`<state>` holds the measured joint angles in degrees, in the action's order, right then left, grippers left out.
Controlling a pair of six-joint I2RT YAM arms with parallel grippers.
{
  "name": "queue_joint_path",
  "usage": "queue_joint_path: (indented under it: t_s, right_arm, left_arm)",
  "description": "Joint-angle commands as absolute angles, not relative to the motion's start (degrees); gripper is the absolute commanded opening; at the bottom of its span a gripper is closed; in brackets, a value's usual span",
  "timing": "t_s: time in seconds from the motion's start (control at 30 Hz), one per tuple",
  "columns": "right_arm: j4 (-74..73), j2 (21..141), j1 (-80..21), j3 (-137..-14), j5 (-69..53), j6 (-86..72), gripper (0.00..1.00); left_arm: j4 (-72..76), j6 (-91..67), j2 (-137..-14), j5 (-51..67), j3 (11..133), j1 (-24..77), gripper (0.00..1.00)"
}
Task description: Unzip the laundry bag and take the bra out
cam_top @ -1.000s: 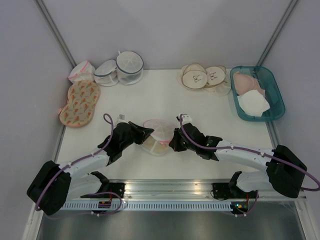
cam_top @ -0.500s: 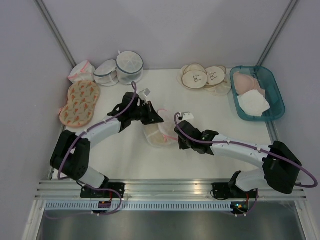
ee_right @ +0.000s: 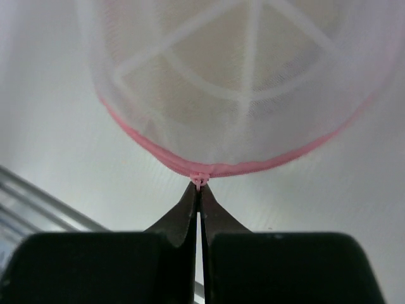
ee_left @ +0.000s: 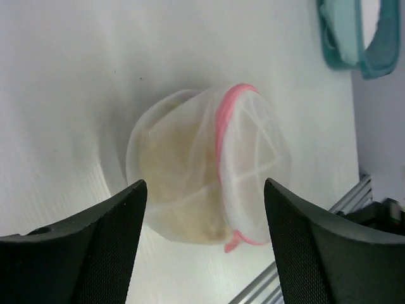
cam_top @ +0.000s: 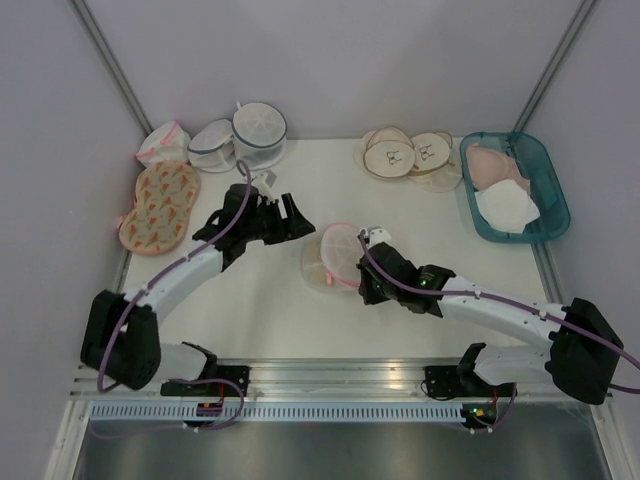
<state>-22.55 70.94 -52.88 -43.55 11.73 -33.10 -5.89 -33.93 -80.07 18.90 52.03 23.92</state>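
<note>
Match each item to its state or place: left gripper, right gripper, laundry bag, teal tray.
Column one:
1. left gripper
2. right gripper
3. laundry bag
4. teal tray

Column two:
A. at the far right
B. shut on the zipper pull
C. open, holding nothing
D. in the middle, between both grippers

Pairs: 1-C, 2-B, 3-D, 4-A

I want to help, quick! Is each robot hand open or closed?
Left gripper: open, empty, apart from the laundry bag.
Right gripper: shut on the pink zipper pull.
</note>
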Motion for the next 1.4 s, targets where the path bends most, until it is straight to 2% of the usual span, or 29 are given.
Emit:
queue_joint_path:
  t_s: [0.0, 0.07, 0.13, 0.33, 0.6, 0.67, 0.73, 0.77, 0.8, 0.83, 0.87, 1.1, 1.27, 1.37]
  right_arm:
    - [-10.67, 68.91, -52.82, -41.4, -5.65, -30.24, 0.0]
    - [-7.31, 69.43, -52.91, -41.05, -9.56, -30.41, 0.0]
    - [-3.0, 71.45, -52.82, -41.39, -14.47, -30.59, 0.0]
    - [2.89, 78.92, -52.91, -43.24, -18.89, -30.85, 0.0]
    - [4.66, 81.65, -52.91, -44.38, -18.99, -30.94, 0.01]
    - [4.48, 81.3, -52.82, -44.38, -18.72, -30.76, 0.0]
    - [3.96, 80.69, -52.82, -44.38, -18.2, -30.5, 0.01]
    - [3.61, 80.51, -52.91, -44.47, -18.02, -30.41, 0.0]
    - [2.99, 79.99, -52.82, -44.39, -17.67, -30.15, 0.0]
    - [2.64, 79.63, -52.91, -44.38, -17.49, -30.06, 0.01]
    - [1.51, 79.11, -52.82, -44.47, -17.32, -29.88, 0.0]
    - [-5.53, 77.52, -52.82, -44.21, -15.65, -28.48, 0.0]
    - [-13.33, 80.67, -52.82, -44.82, -16.0, -26.19, 0.0]
    - [-17.56, 83.05, -52.82, -45.0, -10.49, -25.93, 0.0]
  left_arm:
    - [-6.59, -42.44, -67.37, 14.14, 45.54, 25.05, 0.8]
    - [-5.89, -47.79, -63.91, 15.81, 41.06, 26.01, 0.89]
    - [-5.1, -52.53, -61.09, 19.41, 37.46, 27.15, 0.93]
    - [-2.64, -58.52, -62.48, 20.92, 31.48, 31.28, 0.94]
    - [12.03, -63.46, -71.98, 22.85, 31.37, 35.42, 0.91]
    - [13.97, -63.11, -74.6, 22.5, 32.87, 36.91, 0.83]
    - [15.11, -62.58, -76.81, 23.29, 34.01, 37.61, 0.65]
    - [16.42, -62.58, -77.77, 23.64, 34.19, 37.7, 0.42]
    - [16.52, -62.49, -79.18, 23.29, 34.28, 37.62, 0.29]
    - [16.52, -62.49, -79.71, 22.77, 34.54, 37.62, 0.1]
    - [15.83, -62.32, -80.06, 22.24, 34.63, 37.62, 0.03]
    - [11.7, -59.86, -79.1, 16.27, 36.56, 35.43, 0.02]
    - [9.41, -57.13, -80.68, 16.7, 39.37, 33.23, 0.02]
    - [9.14, -55.37, -82.61, 19.32, 40.87, 31.65, 0.02]
